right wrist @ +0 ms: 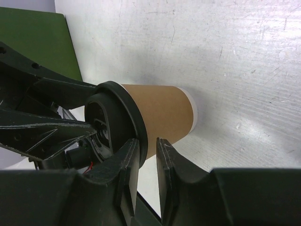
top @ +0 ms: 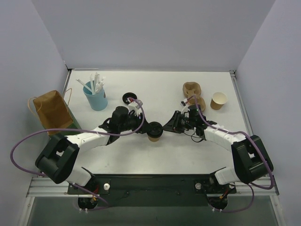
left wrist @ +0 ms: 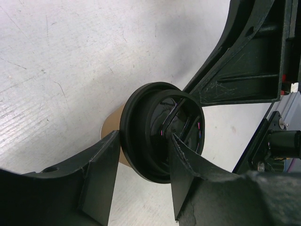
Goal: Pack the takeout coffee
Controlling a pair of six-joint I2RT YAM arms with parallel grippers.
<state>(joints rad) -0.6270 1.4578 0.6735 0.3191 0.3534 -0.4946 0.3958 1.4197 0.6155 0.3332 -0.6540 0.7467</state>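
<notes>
The takeout coffee (top: 154, 137) stands upright mid-table, a tan paper cup (right wrist: 160, 113) under a black lid (top: 154, 127). My left gripper (top: 146, 127) reaches it from the left. In the left wrist view its fingers (left wrist: 101, 169) straddle the edge of the lid (left wrist: 155, 136), one against the rim on the cup (left wrist: 112, 136) side, the other lying on the lid's top. My right gripper (top: 164, 127) comes from the right. Its jaws (right wrist: 146, 141) stand a narrow gap apart with the lid's rim (right wrist: 117, 117) at their tips. Whether they press it does not show.
A blue cup of white straws (top: 96, 99) and a brown paper bag (top: 51, 110) are at the left. A second black lid (top: 129, 98) lies behind the left wrist. The pulp carrier (top: 194, 92) and an open paper cup (top: 218, 100) sit at the back right.
</notes>
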